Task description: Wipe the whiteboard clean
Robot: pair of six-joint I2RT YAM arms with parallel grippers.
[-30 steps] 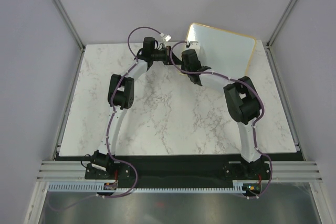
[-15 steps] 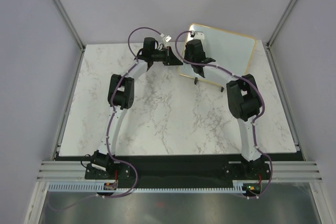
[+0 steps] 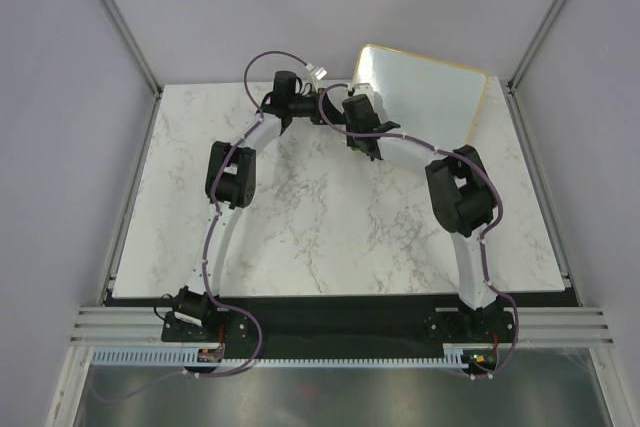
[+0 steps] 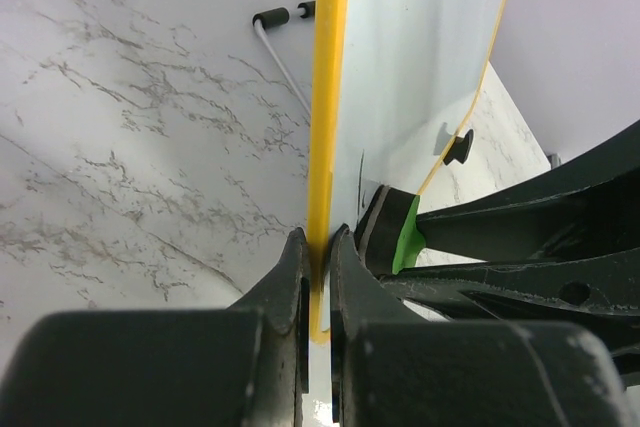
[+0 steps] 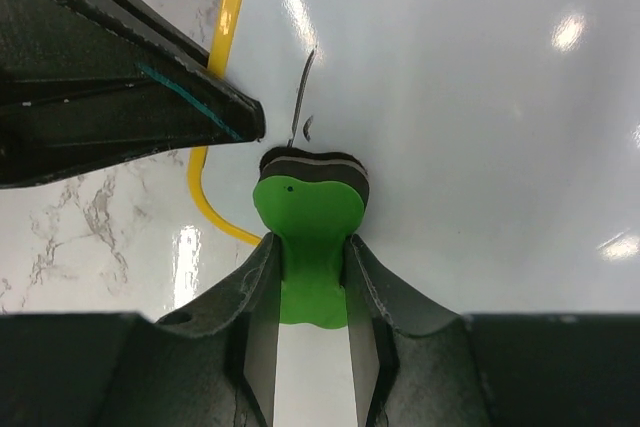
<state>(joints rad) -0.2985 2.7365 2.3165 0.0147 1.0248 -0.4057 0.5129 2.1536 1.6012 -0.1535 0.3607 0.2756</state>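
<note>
2 marks (image 5: 300, 97) on whiteboard (image 5: 450, 127) nr eraser (image 5: 312, 205)

- The left edge of the whiteboard (image 3: 430, 97) is crowded: the left hand (image 4: 319, 245) clamps its frame, and the right hand (image 5: 311, 247) presses a green eraser (image 5: 308, 209) on the face just beside it.
- Further right, the whiteboard's face lies open.
- In front of the whiteboard is bare table (image 3: 300, 227), crossed by the left arm (image 3: 232, 172) and right arm (image 3: 458, 192).
- The back wall (image 3: 300, 7) stands near behind the whiteboard.

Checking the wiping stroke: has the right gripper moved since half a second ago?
Yes. The right gripper slid down the view, away from the table's far edge.
</note>
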